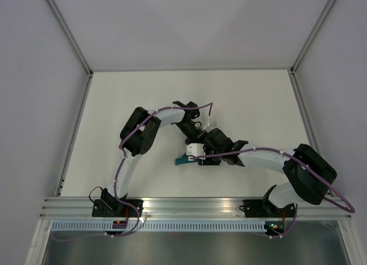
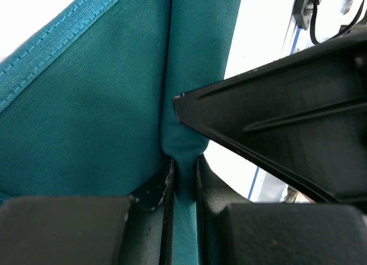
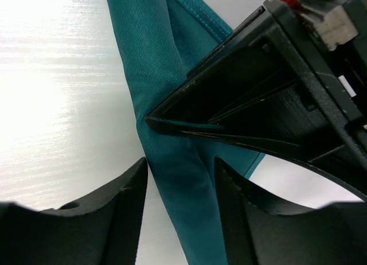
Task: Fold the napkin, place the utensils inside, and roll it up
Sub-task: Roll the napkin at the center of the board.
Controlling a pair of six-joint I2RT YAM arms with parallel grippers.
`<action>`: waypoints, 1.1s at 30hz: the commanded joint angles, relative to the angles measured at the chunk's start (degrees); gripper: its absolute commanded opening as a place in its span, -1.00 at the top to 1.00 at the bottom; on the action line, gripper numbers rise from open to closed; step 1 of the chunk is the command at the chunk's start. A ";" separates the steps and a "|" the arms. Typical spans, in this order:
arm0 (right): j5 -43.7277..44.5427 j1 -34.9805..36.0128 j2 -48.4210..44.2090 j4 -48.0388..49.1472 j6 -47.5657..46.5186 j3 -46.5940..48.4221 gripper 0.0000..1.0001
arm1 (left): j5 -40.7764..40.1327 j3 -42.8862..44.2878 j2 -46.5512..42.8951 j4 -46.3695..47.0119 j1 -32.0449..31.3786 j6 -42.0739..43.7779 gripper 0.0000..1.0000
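The teal napkin (image 1: 184, 159) is gathered into a narrow roll in the middle of the table, mostly hidden under both grippers. My left gripper (image 2: 183, 168) is shut on a pinched fold of the napkin (image 2: 97, 104), with cloth squeezed between its pads. My right gripper (image 3: 180, 162) stands open astride the napkin roll (image 3: 163, 98). There is a gap at its left finger (image 3: 123, 210), and the cloth lies close against its right finger (image 3: 252, 219). In the top view the left gripper (image 1: 196, 140) and right gripper (image 1: 202, 156) meet tip to tip. The utensils are hidden.
The left gripper's black finger (image 3: 252, 98) reaches in just above my right fingers, very close. The white table (image 1: 241, 98) is bounded by a metal frame rail (image 1: 189, 205) at the near edge and grey walls on the other sides.
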 commanded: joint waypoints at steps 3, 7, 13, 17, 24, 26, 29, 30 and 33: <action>1.36 0.28 1.75 0.71 -0.61 -0.09 0.00 | -7.39 0.50 3.84 -1.18 0.47 1.69 0.78; 0.66 0.28 2.19 -0.43 -0.60 0.26 0.24 | -7.21 1.20 3.66 -1.27 0.82 1.69 0.59; -2.33 0.19 3.42 -5.42 -0.87 2.27 0.40 | -5.46 3.31 2.26 -1.18 2.23 0.90 0.21; -5.93 -0.77 4.74 -9.30 -0.87 4.74 0.44 | -3.96 4.19 -0.20 1.62 3.63 -1.55 0.17; -15.41 -5.16 9.48 -17.73 -2.18 11.41 0.47 | -6.42 1.12 -5.47 13.47 7.94 -13.06 0.13; -17.00 -6.57 11.32 -20.55 -2.89 12.91 0.49 | -8.43 -0.29 -7.49 16.21 9.78 -17.01 0.12; -20.52 -8.42 14.13 -24.33 -3.68 15.90 0.49 | -12.21 -2.49 -10.83 20.87 11.72 -19.58 0.12; -21.22 -9.03 14.93 -25.99 -4.20 17.30 0.49 | -13.53 -2.84 -11.62 21.84 12.33 -19.93 0.12; -23.69 -11.31 18.53 -29.94 -5.52 20.81 0.50 | -18.53 -7.65 -16.45 26.76 13.30 -21.08 0.11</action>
